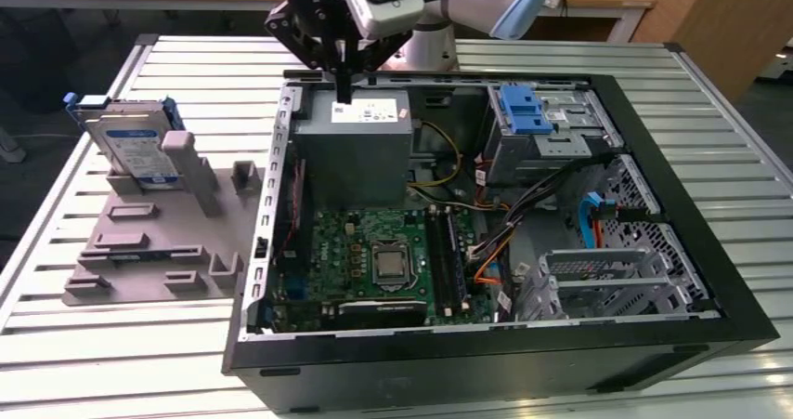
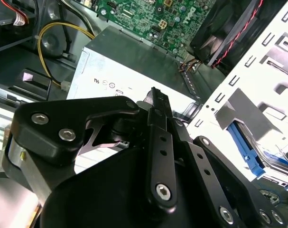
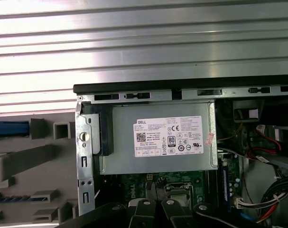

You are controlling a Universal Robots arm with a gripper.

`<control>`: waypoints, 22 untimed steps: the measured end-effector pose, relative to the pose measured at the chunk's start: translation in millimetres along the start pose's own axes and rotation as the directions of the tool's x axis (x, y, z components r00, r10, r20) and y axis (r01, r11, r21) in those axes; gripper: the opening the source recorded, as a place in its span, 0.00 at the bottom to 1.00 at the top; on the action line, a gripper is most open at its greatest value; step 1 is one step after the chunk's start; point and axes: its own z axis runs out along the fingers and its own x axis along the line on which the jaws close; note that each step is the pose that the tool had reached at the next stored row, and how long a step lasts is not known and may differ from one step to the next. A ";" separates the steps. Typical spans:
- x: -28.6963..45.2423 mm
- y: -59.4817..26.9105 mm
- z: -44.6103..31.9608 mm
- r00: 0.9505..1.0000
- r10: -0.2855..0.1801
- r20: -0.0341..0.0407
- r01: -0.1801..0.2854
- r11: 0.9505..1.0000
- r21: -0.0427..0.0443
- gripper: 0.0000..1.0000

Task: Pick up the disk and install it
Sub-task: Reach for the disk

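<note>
We judge the pick-up to be the step in hand, and it is not yet begun. The disk [image 1: 134,150] stands on edge in the grey holder [image 1: 149,252] on the table [image 1: 199,66]. It is at the exterior view's left of the computer case [image 1: 496,363], well apart from the gripper [image 1: 344,92].

To do it well, we would spread the fingers wider than the disk is thick and square them to its flat faces. We would take the upper part that stands free of the holder.

The arm points straight down over the grey box [image 1: 353,154] inside the case, with its tips just above the sticker. The fingers seem pressed together on nothing, though their tips are hard to make out.
</note>
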 end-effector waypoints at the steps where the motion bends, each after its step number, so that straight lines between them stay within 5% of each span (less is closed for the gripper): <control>1: 0.1 0.0 0.1 1.000 0.000 -0.001 0.000 1.000 0.000 0.11; 22: 2.1 -0.2 1.8 1.000 0.001 -0.014 -0.001 1.000 0.001 0.11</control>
